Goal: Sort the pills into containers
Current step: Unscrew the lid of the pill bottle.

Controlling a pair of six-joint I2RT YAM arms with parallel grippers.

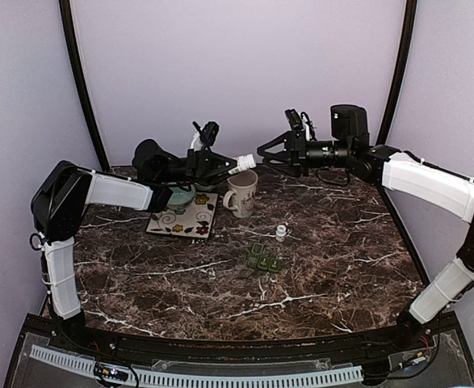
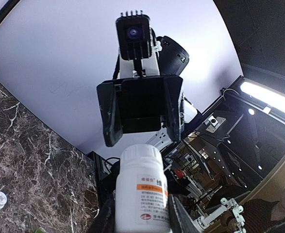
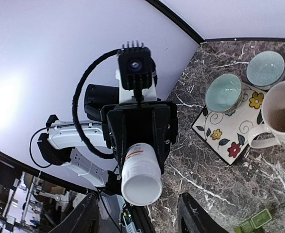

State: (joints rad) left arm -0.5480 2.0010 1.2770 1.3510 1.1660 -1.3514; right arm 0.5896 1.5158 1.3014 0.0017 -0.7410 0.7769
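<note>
My left gripper is shut on a white pill bottle, held level above the table's back with its cap end pointing right. In the left wrist view the labelled bottle sits between my left fingers. My right gripper faces it, open, its fingertips just short of the cap. From the right wrist the bottle's cap end shows in line with the gap between my spread right fingers. A green compartmented container lies mid-table. The pills are hidden.
A beige mug stands below the bottle. Beside it a floral tile carries a pale green bowl, with a second bowl behind. A small white bottle stands near the green container.
</note>
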